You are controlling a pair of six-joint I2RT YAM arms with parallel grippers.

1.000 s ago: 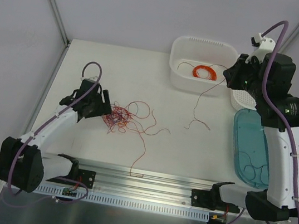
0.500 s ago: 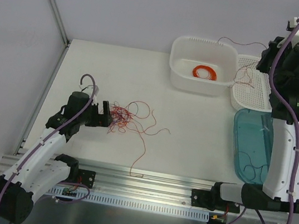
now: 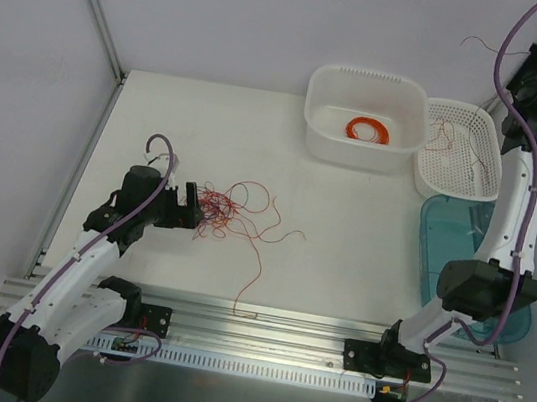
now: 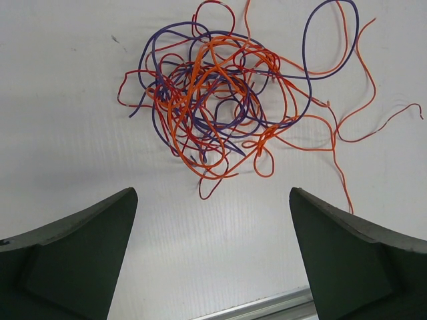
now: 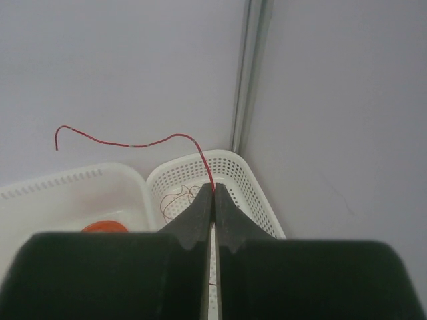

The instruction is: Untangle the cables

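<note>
Closing on the knot of cables (image 4: pixel 213 100) just ahead of the left claw (image 4: pixel 212 200) could catch several strands at once and pull it tighter. That claw is spread fully above the counter (image 4: pixel 60 120), touching nothing. The right claw (image 5: pixel 213 190) is pinched tight on one red wire (image 5: pixel 133 145), high over the mesh basket (image 5: pixel 257 200) below it. A wire that thin might slip.

A white table (image 3: pixel 343 243) stands between pale grey walls (image 3: pixel 226 13) with slanted metal posts (image 3: pixel 95 1).
</note>
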